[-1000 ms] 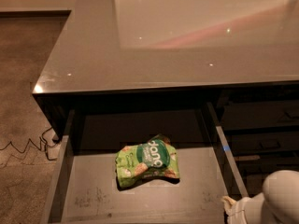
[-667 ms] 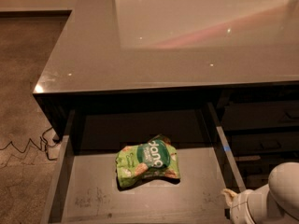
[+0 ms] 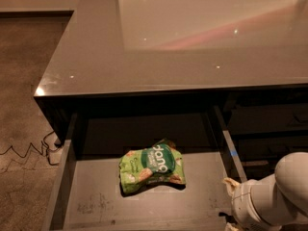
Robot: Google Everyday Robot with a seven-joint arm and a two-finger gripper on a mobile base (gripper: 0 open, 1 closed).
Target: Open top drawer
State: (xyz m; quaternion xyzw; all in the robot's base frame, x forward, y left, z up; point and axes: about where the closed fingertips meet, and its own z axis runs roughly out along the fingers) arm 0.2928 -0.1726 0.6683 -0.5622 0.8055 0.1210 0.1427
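"Shiny grey worktop [image 3: 144, 61] up top. Where is the top drawer [image 3: 96, 201]?"

"Under the worktop's front edge. It is pulled out, with a green snack bag [image 3: 151, 167] lying inside."

"And the end effector [image 3: 239, 198]?"

"Low down, near the front right corner, beside the drawer's right side. Open or closed? I cannot tell."

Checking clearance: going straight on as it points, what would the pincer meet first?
Probably the floor of the top drawer: the pincer, at the bottom right edge, seems aimed left and down there. Depth is unclear; the snack bag lies farther left.
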